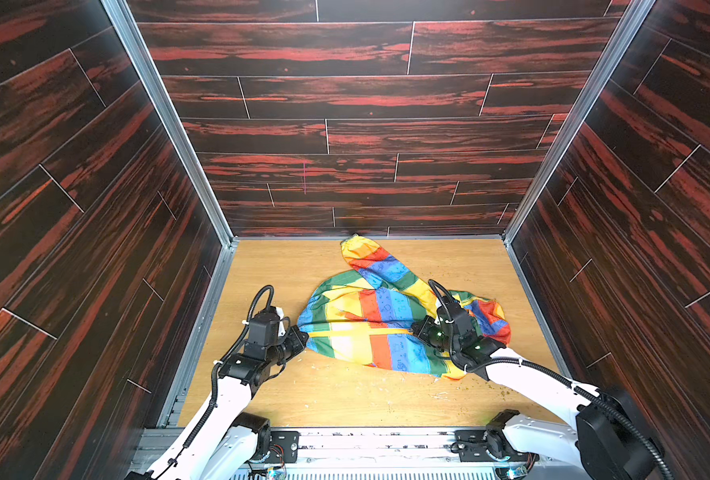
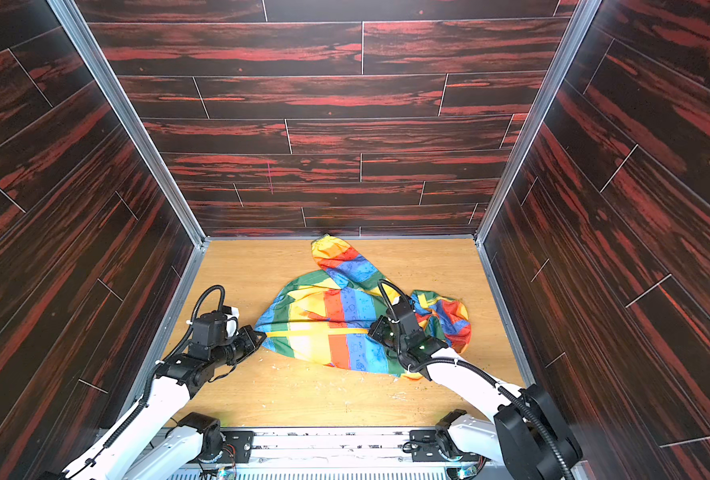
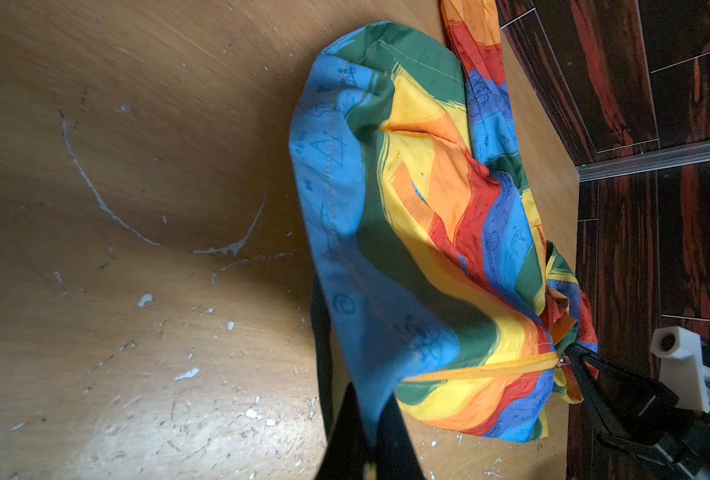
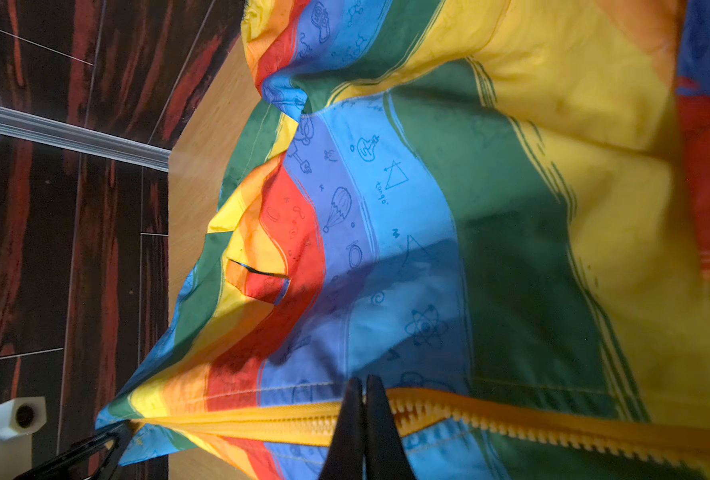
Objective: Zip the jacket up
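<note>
left gripper (image 1: 304, 335) clamps jacket (image 1: 369, 316) hem end | right gripper (image 1: 412, 330) pinches zipper (image 4: 511, 422) partway along

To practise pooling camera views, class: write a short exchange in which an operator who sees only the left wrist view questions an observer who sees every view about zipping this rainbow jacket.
Operator: How much of the zipper is closed?
Observer: In the right wrist view the zipper is meshed from the left gripper up to the right gripper. Beyond those shut jaws its teeth look parted.
Operator: Where does the sleeve end?
Observer: In both top views the jacket stretches one sleeve away from the arms, with the cuff lying at the far edge of the table.
</note>
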{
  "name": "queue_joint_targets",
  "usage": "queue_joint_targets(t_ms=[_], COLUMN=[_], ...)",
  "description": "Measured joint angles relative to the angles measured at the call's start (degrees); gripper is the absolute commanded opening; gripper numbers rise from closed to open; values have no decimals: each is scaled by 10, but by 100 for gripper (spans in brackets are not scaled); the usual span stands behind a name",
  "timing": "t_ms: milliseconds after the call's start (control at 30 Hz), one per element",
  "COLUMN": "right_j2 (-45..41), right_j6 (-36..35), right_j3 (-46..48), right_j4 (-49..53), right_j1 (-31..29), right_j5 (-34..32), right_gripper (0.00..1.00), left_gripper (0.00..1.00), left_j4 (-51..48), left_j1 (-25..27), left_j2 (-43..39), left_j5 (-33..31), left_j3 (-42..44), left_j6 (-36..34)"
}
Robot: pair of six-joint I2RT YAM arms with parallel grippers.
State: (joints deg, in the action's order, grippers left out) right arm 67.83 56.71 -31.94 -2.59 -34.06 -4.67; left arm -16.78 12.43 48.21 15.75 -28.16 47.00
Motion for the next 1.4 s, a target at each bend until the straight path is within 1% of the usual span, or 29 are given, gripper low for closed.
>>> queue_joint_targets(t_ms=[933, 1400], right_j2=[-14, -24], right_j6=[-14, -26], right_j3=[6, 6], right_j4=[26, 36], right_j1=[21, 50], right_j5=[6, 10], right_gripper=[0, 0], left_gripper=[0, 0], left_j4=[2, -23], left_j1=[-1, -2], left_j2=[-10, -29], left_j5=[-10, -56], left_j3=[2, 2], left_j6=[10, 10])
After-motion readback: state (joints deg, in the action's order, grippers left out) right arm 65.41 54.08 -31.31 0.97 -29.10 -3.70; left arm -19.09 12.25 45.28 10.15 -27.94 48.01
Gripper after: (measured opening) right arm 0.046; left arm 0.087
